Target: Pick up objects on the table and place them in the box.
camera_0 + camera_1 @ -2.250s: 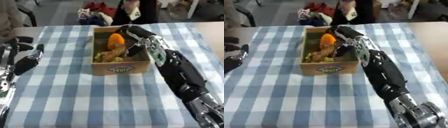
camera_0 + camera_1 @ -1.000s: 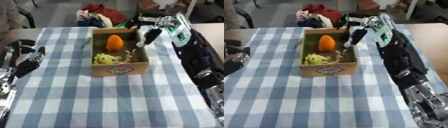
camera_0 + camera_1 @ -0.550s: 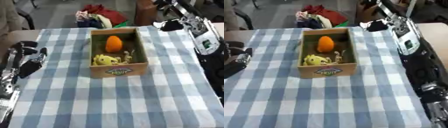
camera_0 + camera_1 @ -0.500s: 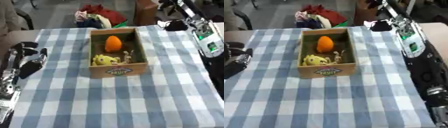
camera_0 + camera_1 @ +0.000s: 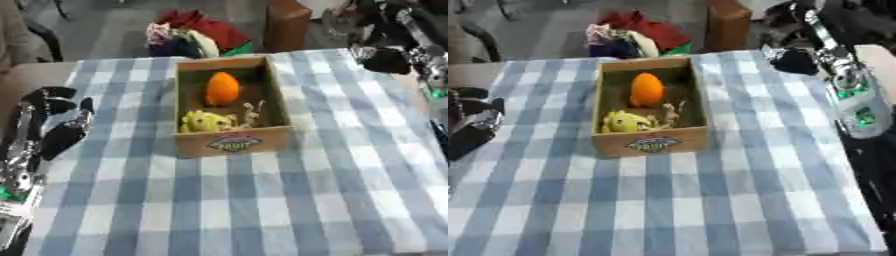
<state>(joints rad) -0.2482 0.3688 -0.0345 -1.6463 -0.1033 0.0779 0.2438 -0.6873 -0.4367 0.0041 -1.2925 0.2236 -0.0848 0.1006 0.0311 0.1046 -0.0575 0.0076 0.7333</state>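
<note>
Blue-and-white checked cloth table (image 5: 262, 200) with a brown cardboard box (image 5: 232, 142) near the far edge, centred. Inside: an orange egg-shaped object (image 5: 222, 88) at the far end, a yellow soft toy (image 5: 204, 121) and a pale twig-like piece (image 5: 253, 113) toward the near wall. No loose objects visible on the cloth; task probably done. Black right hand (image 5: 794, 61) raised over the far right corner, fingers too blurred to tell. Black left hand (image 5: 61, 131) idle at the left edge, fingers relaxed, empty.

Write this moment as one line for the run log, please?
box: holds orange egg-shaped toy, yellow toy, pale small toy | right robot hand: above table's far right edge, holding nothing | left robot hand: idle at left
</note>
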